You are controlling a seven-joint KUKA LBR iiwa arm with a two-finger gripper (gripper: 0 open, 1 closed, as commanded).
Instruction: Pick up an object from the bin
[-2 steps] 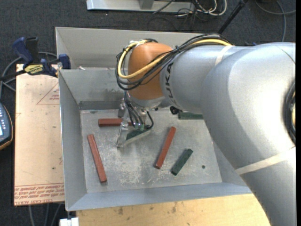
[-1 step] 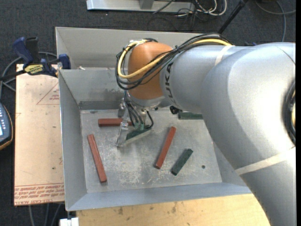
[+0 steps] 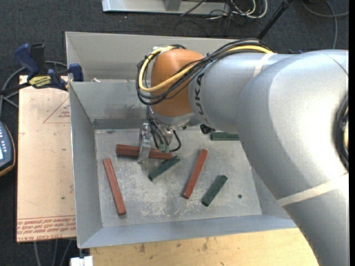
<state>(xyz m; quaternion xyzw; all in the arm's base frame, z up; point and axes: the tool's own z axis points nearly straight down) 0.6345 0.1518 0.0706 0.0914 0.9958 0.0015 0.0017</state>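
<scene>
Smooth grey arm (image 3: 288,115), hand (image 3: 145,148) on flat dark-red bar (image 3: 126,150); grip state unclear.

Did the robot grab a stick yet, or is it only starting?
Nothing is lifted yet. Done: the claw is down in the bin, right at the dark red stick near the back. In hand: that stick lies flat on the floor, beside a green stick; I cannot tell if it is gripped. Left: lifting it out.
</scene>
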